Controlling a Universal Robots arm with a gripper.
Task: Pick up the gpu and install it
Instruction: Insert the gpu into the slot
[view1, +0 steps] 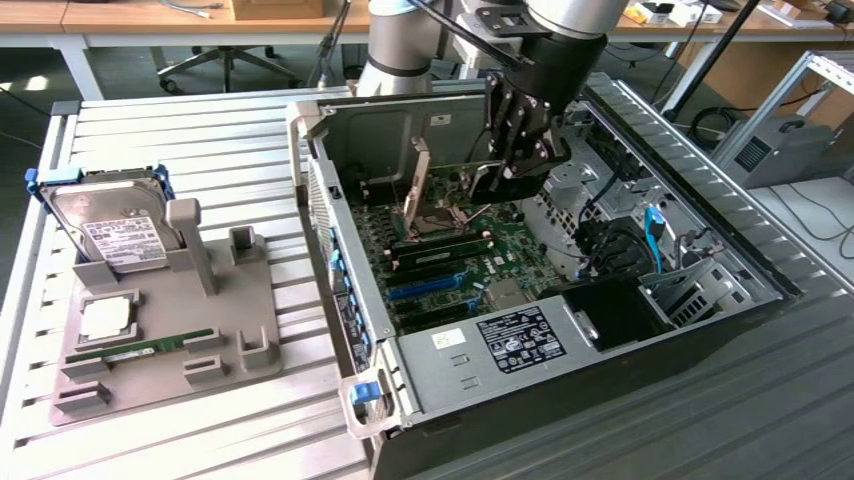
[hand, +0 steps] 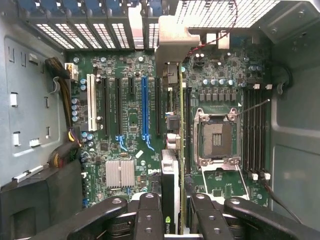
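Slatted metal bench, open steel case, jaws clamped on thin flat gpu, edge-on over green motherboard

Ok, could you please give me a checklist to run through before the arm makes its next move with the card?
1. Thin dark gpu with silvery bracket clamped edge-on in the black tool: ok.
2. Card over the green motherboard inside the open grey case: ok.
3. Card parallel to the slots: ok.
4. Long blue slot empty: ok.
5. Thin red wire clear of the bracket: cannot tell.
6. Card edge over its slot: cannot tell.
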